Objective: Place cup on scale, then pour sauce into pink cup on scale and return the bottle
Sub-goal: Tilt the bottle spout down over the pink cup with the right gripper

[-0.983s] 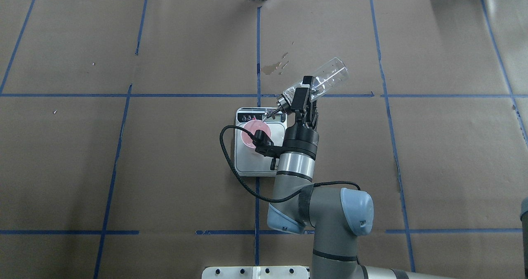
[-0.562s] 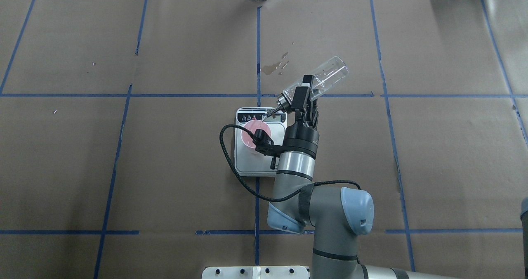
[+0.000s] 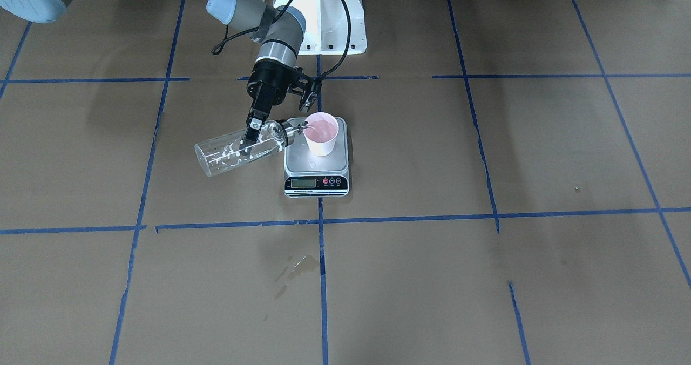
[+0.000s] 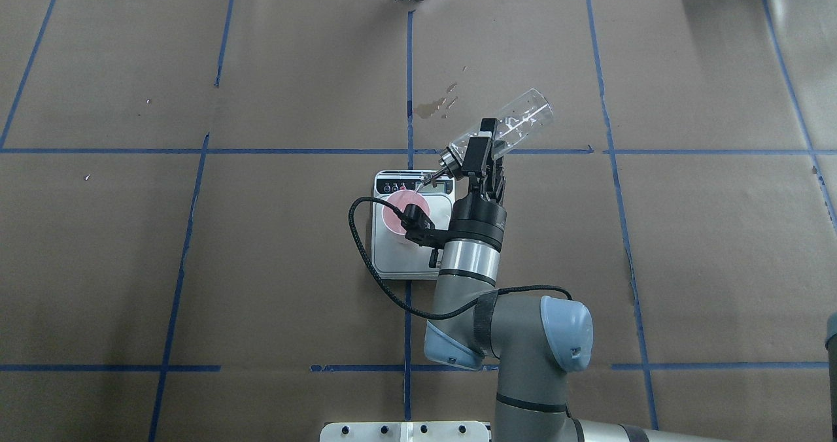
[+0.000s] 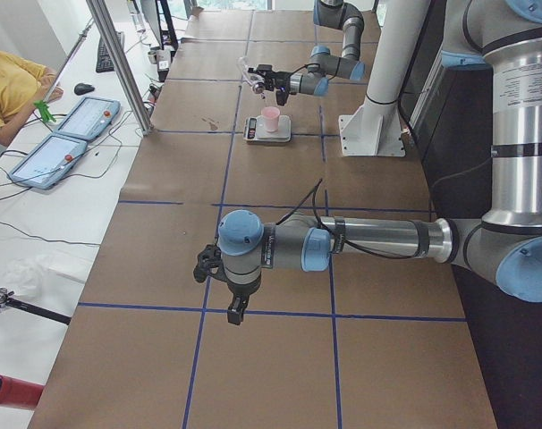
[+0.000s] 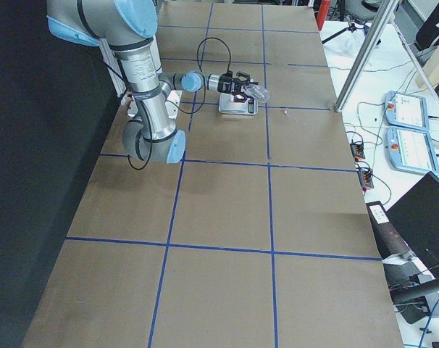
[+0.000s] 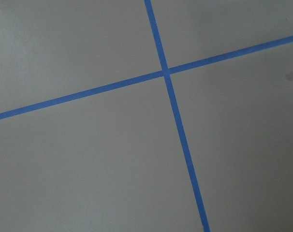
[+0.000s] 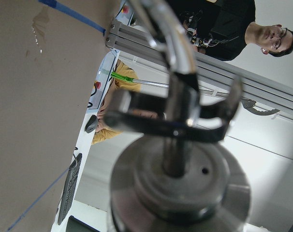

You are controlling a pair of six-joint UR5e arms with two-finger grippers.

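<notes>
My right gripper (image 4: 480, 142) is shut on the clear glass bottle (image 4: 518, 123) just behind its silver collar. It holds the bottle tilted, base up and to the right, spout (image 4: 429, 178) down at the rim of the pink cup (image 4: 392, 208). The cup stands upright on the scale (image 4: 399, 259). In the front view the gripper (image 3: 252, 133), bottle (image 3: 232, 151), cup (image 3: 322, 133) and scale (image 3: 316, 162) show the same. The glass shows only droplets and streaks of sauce. The right wrist view shows the collar (image 8: 180, 188) close up. My left gripper (image 5: 235, 313) hangs over bare table far from the scale; I cannot tell its state.
Wet stains mark the brown paper beyond the scale (image 4: 435, 105). Blue tape lines grid the table (image 7: 168, 72). The robot's white base (image 3: 324, 14) stands behind the scale. Tablets (image 5: 65, 147) and an operator sit past the table's far edge.
The right arm and bottle hold the same tilted pose over the cup; only the glints and streaks inside the bottle have shifted.
</notes>
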